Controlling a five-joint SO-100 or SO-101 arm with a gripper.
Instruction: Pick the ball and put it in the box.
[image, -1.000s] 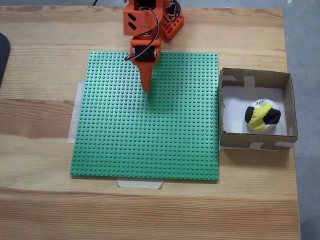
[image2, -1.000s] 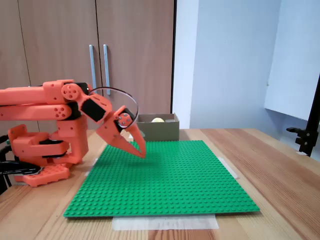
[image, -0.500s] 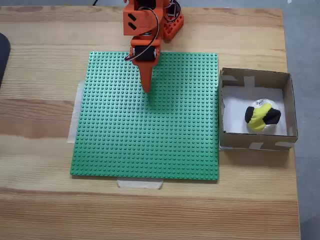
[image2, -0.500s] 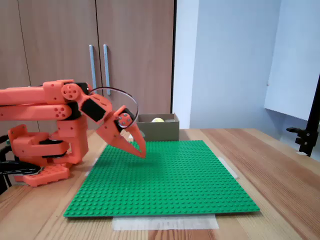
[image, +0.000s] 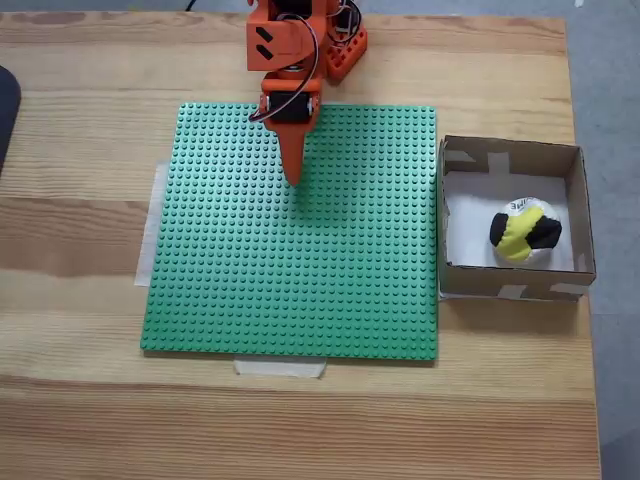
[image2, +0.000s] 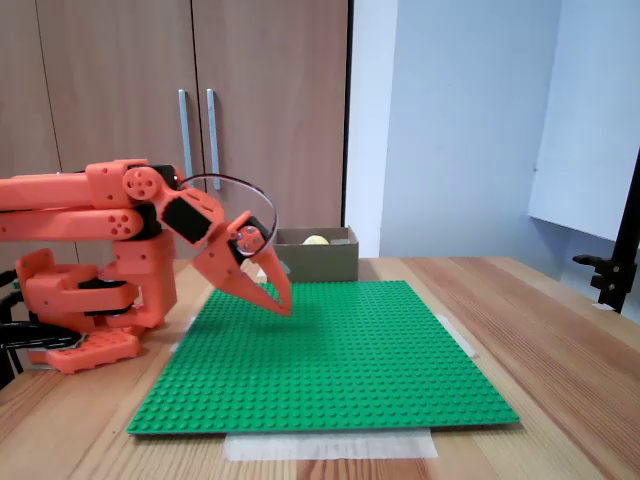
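Pale wooden surface (image: 90, 230) carries everything, with cupboard doors and a white wall behind it in a fixed view. The ball (image: 525, 232) (yellow, black and white patches) lies inside the box (image: 512, 291), toward its right wall in a fixed view from above, resting on the white bottom. A few dark letters show on the ball's white patch, too small to read. From the low fixed view only its pale top (image2: 316, 240) shows over the box rim (image2: 320, 262). The box sits just beside the right edge of the green studded baseplate (image: 300, 290), close to the surface's right edge; pale tape patches mark its rim.

Most of the baseplate is bare and open, with strips of tape showing at its left and near edges. The orange arm's gripper (image: 293, 178) hangs above the far part of the plate, well apart from the box, pointing down at a slant (image2: 281, 305). Its jaws are closed together to a single point and hold nothing.
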